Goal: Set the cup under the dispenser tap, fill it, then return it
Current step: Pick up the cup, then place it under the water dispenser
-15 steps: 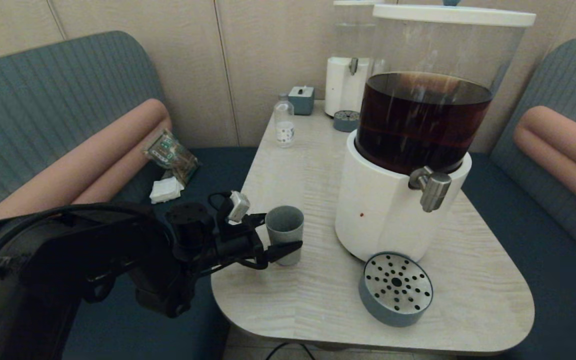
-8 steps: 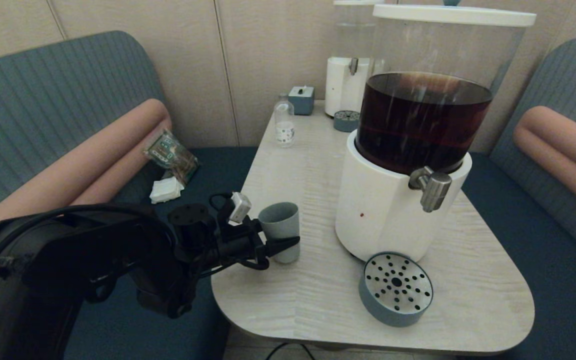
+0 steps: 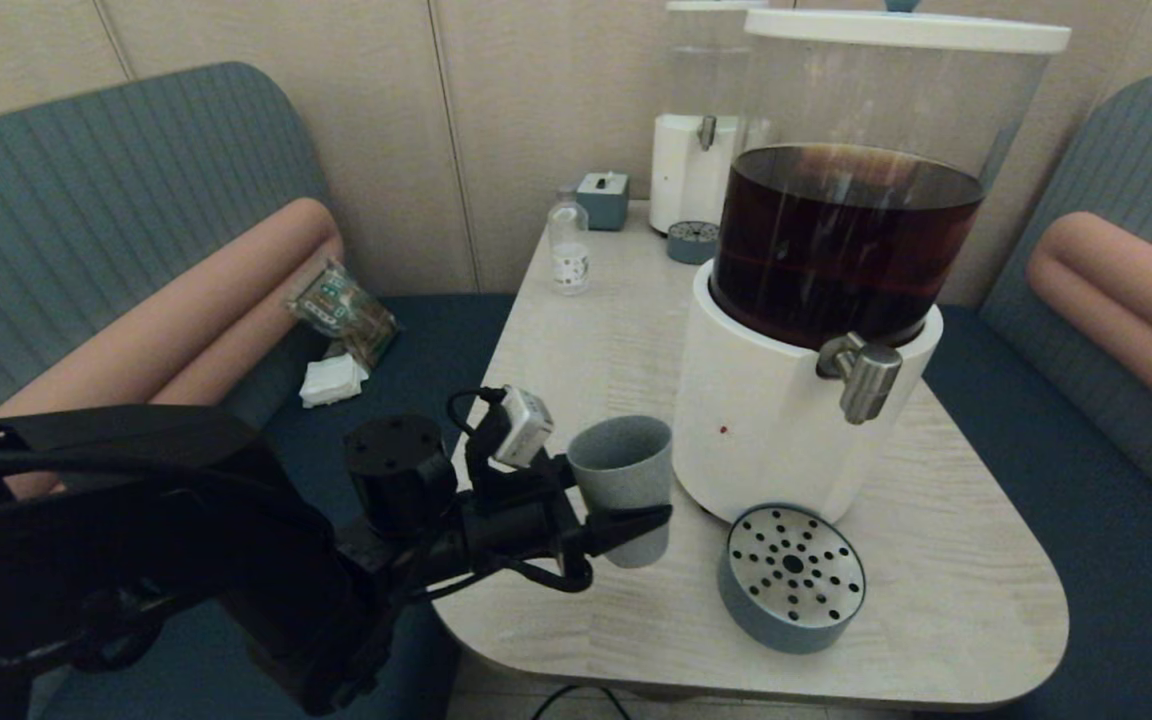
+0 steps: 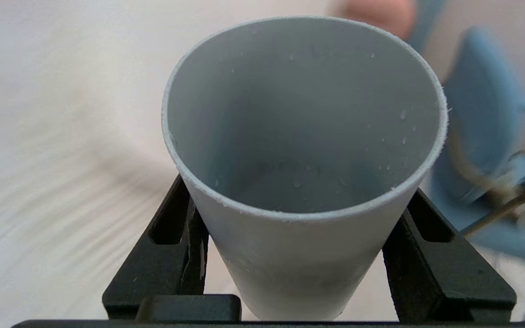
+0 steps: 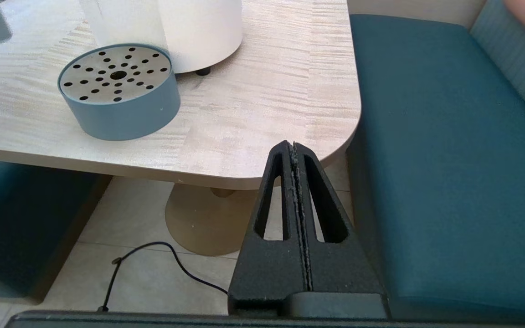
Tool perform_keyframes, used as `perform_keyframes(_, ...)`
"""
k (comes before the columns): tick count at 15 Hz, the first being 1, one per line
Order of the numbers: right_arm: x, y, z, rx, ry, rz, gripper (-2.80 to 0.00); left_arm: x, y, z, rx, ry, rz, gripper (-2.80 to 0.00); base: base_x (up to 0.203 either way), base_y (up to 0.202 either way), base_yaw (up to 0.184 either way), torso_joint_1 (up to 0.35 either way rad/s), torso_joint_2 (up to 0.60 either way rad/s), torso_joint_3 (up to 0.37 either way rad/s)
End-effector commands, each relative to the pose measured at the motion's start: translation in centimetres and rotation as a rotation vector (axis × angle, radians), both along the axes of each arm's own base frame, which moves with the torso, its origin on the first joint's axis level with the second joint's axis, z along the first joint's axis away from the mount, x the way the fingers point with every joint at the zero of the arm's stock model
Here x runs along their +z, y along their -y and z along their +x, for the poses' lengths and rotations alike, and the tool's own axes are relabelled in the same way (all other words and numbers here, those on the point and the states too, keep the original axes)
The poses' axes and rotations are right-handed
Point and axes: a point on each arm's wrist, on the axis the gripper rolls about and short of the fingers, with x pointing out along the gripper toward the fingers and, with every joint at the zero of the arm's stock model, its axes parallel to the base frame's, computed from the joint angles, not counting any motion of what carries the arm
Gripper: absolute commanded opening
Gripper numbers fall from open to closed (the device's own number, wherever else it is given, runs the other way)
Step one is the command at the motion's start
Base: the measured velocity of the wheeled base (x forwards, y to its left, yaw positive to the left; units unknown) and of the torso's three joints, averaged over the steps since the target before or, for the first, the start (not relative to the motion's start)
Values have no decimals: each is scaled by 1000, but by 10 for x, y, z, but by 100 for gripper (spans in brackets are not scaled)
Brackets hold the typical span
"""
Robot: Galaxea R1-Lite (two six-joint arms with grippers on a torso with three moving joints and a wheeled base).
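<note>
The left gripper (image 3: 636,528) holds the cup (image 3: 622,487) upright, jaws clamped on its lower wall, clear of the tabletop (image 3: 586,330). From the jaws, the tap (image 3: 864,375) lies ahead, rightward and higher, above the drip tray (image 3: 792,578). The right gripper (image 5: 295,150) idles below the tabletop's edge, jaws pressed together.

Cafe/restaurant booth, self-serve drinks corner.

Teal ribbed bench seats (image 3: 86,200) w/ pink bolster rolls (image 3: 1126,290) both sides of a pale wood pedestal table (image 3: 616,330), beige panel wall behind. On the table: big drink dispenser (image 3: 836,260) w/ dark liquid + steel tap (image 3: 864,375), 2nd smaller dispenser (image 3: 701,130) at the back, round drip trays (image 3: 791,580), small tissue box (image 3: 602,198). Tile floor under table.
</note>
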Motion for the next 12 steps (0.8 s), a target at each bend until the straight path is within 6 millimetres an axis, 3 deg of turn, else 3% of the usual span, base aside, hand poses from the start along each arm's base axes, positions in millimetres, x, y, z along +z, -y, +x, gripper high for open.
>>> perform_keyframes(1, 0, 0, 0, 0, 0, 0, -280, 29, 27, -24, -29, 58, -72, -280, 0, 0, 0, 0, 0, 0)
perform_keyframes(4, 0, 0, 0, -1, 0, 0, -280, 34, 57, -28, -33, 51, -127, -280, 0, 0, 0, 0, 0, 0)
perform_keyframes(12, 0, 0, 0, -1, 0, 0, -280, 4, 91, -18, -78, 38, -107, -280, 0, 0, 0, 0, 0, 0)
